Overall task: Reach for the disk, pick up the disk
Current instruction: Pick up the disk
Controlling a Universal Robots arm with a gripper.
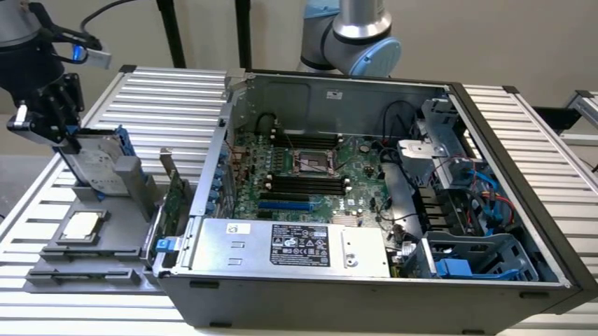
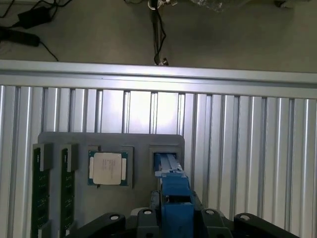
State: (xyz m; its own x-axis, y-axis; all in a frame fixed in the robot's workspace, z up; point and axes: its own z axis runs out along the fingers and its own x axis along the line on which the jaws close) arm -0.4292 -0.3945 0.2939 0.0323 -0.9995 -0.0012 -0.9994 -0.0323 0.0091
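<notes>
"Has the hand got hold of anything?"

"Yes. Its fingers are closed partway onto the upper edge of the disk, pressing the blue carrier from both sides."

"And where is the disk?"

"It stands upright on its edge in the slot of the grey tray, at the exterior view's left. The tray lies on the slatted surface, just beside the open computer case. The square chip lies flat in the next pocket."
</notes>
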